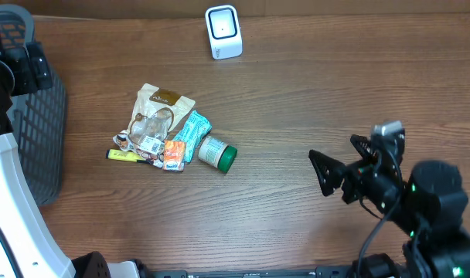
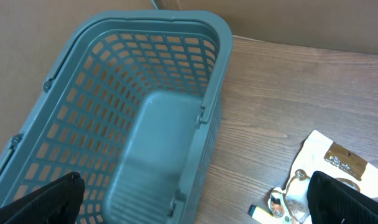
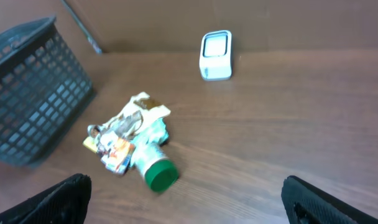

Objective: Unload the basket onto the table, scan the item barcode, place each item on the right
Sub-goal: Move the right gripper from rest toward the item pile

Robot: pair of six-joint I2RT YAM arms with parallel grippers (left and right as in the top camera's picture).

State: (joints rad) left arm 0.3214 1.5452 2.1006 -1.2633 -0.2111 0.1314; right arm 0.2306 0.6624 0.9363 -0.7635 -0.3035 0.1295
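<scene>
pile of items (image 1: 169,135): lying on the table (image 1: 297,93), left of centre, not held by either arm
jar (image 1: 217,153): seen on its side at the right edge of the pile, green lid turned away from the pile, touching the teal packet (image 1: 191,131)
pouch (image 1: 161,104): tan and white, flat, at the back of the pile, partly under a clear wrapper
orange packet (image 1: 173,154): at the front of the pile, just beside the jar
yellow tube (image 1: 125,155): at the front left corner of the pile
barcode: a white label is seen in the pile, print too small to be read
scanner (image 1: 223,32): white, upright at the far edge of the table, well apart from the pile
basket (image 1: 38,131): grey mesh, at the left edge of the table, near the pile but not touching; nothing is seen inside in the left wrist view
right gripper (image 1: 333,153): jaws spread wide, nothing between them, low over the table, well to the right of the pile, pointed toward it
left gripper (image 2: 195,205): jaws spread wide, nothing gripped, held above the basket, both fingers (image 2: 46,202) seen at the bottom corners of the wrist view
</scene>
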